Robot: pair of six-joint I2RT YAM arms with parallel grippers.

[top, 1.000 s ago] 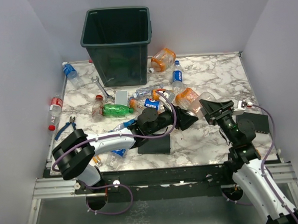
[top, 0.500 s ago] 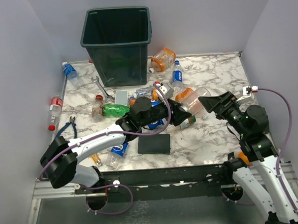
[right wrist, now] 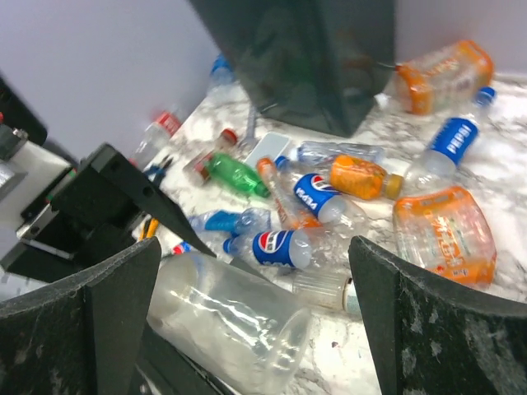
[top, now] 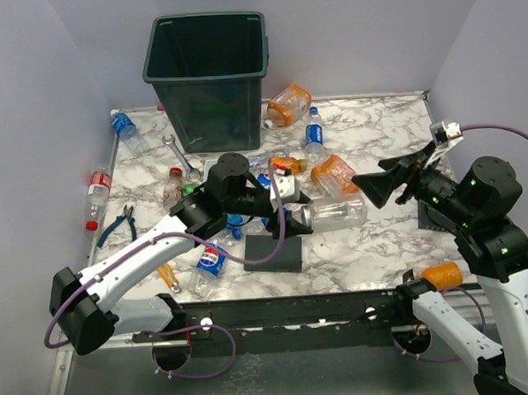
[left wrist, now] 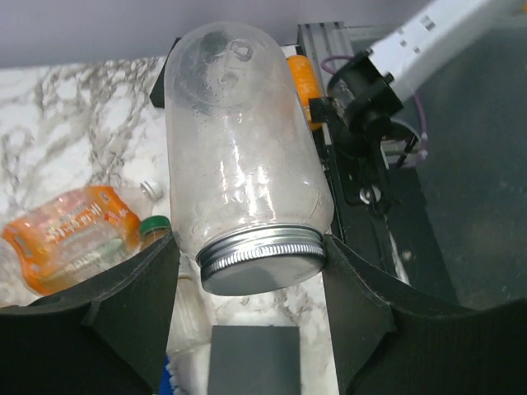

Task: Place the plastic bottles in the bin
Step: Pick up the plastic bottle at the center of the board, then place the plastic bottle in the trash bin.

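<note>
My left gripper [top: 298,215] is shut on the silver-capped end of a wide clear bottle [top: 334,213] and holds it level above the table; in the left wrist view the bottle [left wrist: 243,156] sits between both fingers [left wrist: 123,321]. My right gripper [top: 383,182] is open and empty, raised to the right of that bottle's far end; in the right wrist view the bottle [right wrist: 239,329] shows below it. The dark green bin [top: 209,72] stands at the back. Several bottles lie in front of it: orange ones [top: 287,105] [top: 334,173], a blue Pepsi one [top: 314,137], a green one [right wrist: 235,174].
A wrench [top: 180,154] and blue-handled pliers [top: 117,225] lie left of the pile. A flat black plate [top: 274,253] lies under the left arm near the front edge. More bottles lie at the left wall [top: 97,190] [top: 123,127]. White walls close in both sides.
My left arm has pulled back left and lifted the clear bottle a little higher. My right arm has risen and swung to the right, its gripper still open.
</note>
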